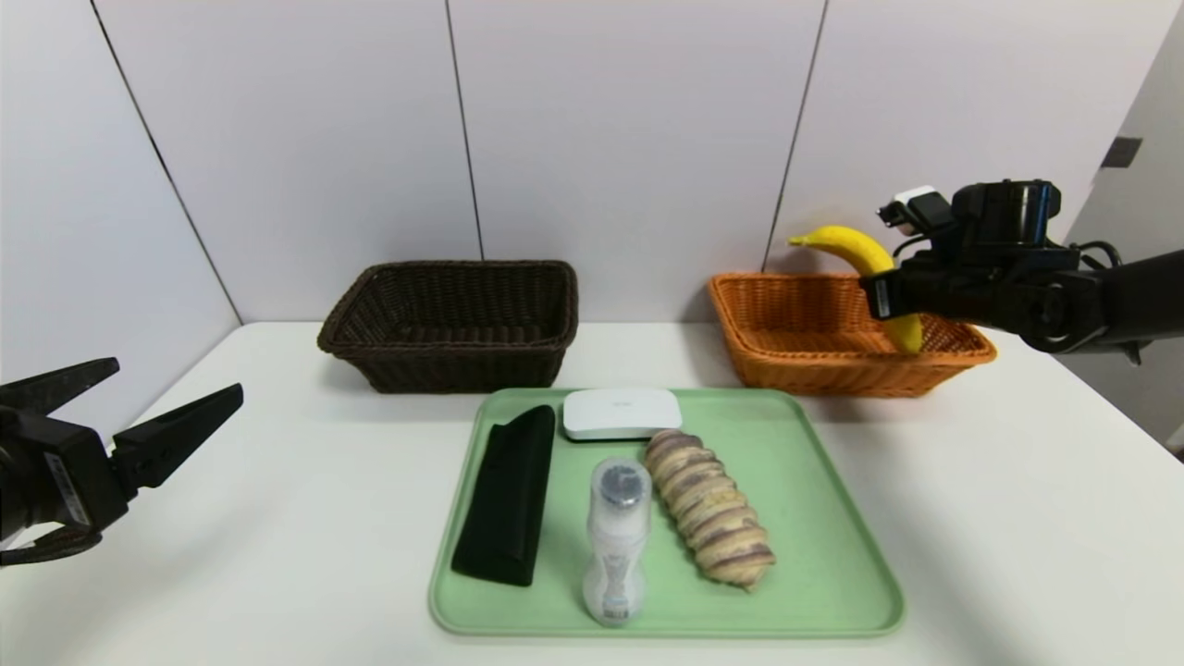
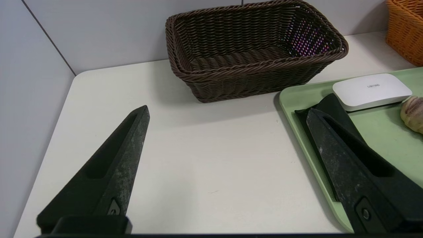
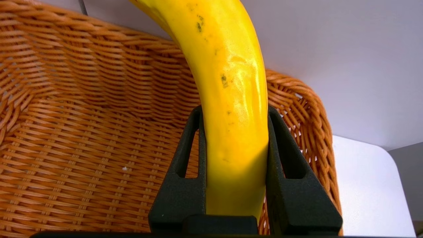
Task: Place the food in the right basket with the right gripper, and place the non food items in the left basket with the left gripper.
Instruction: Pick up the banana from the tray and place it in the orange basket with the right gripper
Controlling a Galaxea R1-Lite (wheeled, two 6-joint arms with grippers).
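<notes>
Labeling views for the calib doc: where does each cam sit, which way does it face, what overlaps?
Head: up high, looking forward and down at the green tray; both arms show.
Left wrist: behind the open left gripper, facing the dark brown basket.
Right wrist: behind the right gripper, which clamps the banana over the orange basket.
Shared: head and left wrist both show the white device.

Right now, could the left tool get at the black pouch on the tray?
Probably yes: the left tool is open and empty, and the black pouch lies on the tray's near-left edge with nothing between them.
</notes>
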